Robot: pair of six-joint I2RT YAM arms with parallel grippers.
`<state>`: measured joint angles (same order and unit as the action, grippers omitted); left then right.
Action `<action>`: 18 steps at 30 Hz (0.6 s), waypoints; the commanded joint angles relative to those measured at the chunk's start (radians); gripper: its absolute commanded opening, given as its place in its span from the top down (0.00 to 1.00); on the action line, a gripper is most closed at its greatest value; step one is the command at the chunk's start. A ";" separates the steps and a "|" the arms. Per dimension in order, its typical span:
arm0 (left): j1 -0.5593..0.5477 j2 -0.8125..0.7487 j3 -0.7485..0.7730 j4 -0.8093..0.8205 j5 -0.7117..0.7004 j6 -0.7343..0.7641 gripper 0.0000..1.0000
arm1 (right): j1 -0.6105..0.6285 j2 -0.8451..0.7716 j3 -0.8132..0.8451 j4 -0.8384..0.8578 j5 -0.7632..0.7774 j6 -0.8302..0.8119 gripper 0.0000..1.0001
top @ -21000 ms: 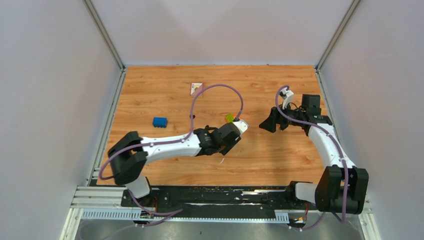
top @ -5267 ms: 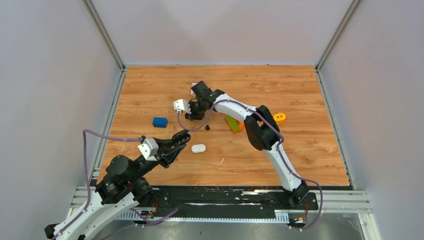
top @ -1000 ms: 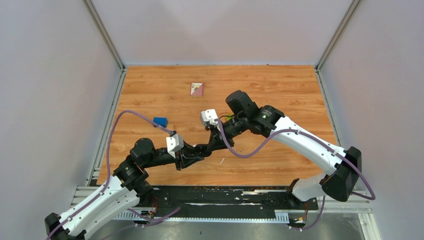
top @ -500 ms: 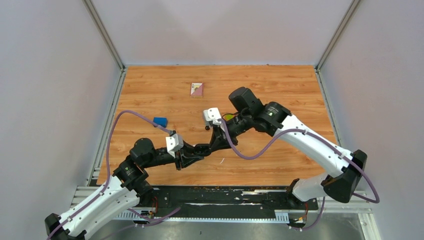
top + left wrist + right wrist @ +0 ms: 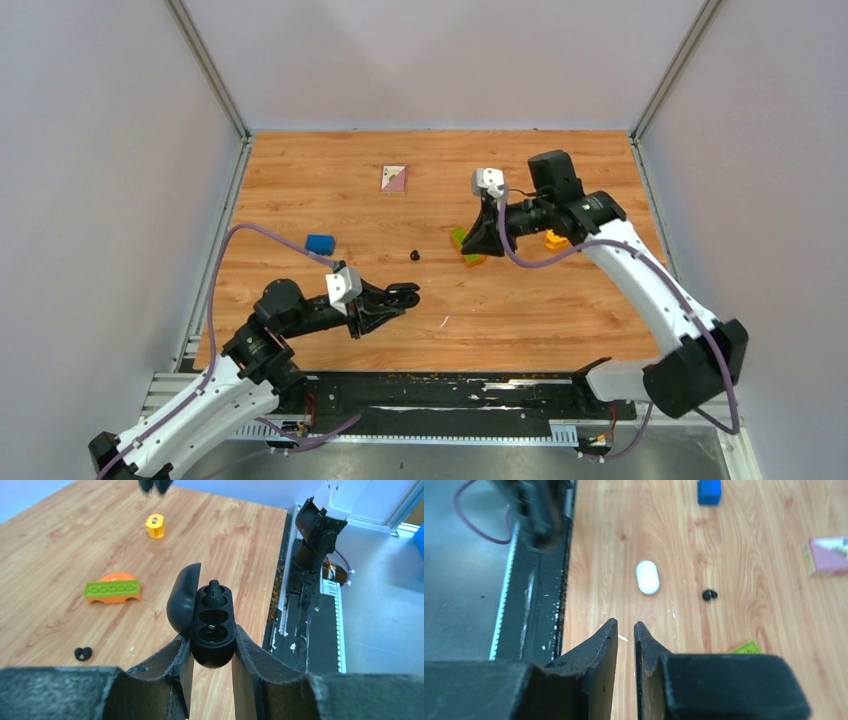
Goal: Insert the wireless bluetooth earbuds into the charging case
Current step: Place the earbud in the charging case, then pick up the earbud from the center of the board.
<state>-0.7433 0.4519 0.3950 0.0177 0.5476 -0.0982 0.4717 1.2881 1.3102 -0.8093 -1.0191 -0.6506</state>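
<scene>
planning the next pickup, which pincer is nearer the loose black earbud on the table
Right. The right pincer hovers just right of the black earbud; the left pincer, gripping the open black case, sits nearer the table's front edge.

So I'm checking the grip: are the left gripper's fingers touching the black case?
Touching. The left wrist view shows both fingers pressed against the sides of the open black case.

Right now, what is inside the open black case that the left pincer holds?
The black charging case has one black earbud in its far socket. The near socket looks empty, though its dark bottom is hard to see.
</scene>
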 commanded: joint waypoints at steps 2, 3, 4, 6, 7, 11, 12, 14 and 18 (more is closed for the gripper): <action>0.007 -0.080 0.015 -0.012 -0.112 0.038 1.00 | -0.029 0.093 -0.110 0.275 0.071 0.113 0.81; 0.007 -0.096 0.016 -0.035 -0.143 0.050 1.00 | -0.027 0.100 -0.132 0.333 0.107 0.153 0.81; 0.007 -0.113 0.015 -0.047 -0.175 0.056 1.00 | -0.020 0.112 -0.146 0.371 0.144 0.193 0.81; 0.007 -0.138 0.017 -0.069 -0.237 0.068 1.00 | 0.011 0.155 -0.152 0.402 0.205 0.254 0.81; 0.007 -0.150 0.018 -0.078 -0.270 0.074 1.00 | 0.033 0.176 -0.151 0.402 0.242 0.264 0.81; 0.008 -0.183 0.024 -0.107 -0.413 0.083 1.00 | 0.145 0.283 -0.121 0.369 0.354 0.266 0.81; 0.009 -0.198 0.023 -0.111 -0.436 0.084 1.00 | 0.167 0.315 -0.103 0.357 0.374 0.281 0.81; 0.009 -0.222 0.021 -0.113 -0.469 0.085 1.00 | 0.184 0.386 -0.051 0.348 0.394 0.330 0.81; 0.009 -0.270 0.013 -0.110 -0.504 0.085 1.00 | 0.188 0.519 0.066 0.313 0.413 0.412 0.81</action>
<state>-0.7399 0.2245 0.3950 -0.1043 0.1303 -0.0349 0.6674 1.7248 1.2518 -0.4931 -0.6693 -0.3470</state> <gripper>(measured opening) 0.368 0.192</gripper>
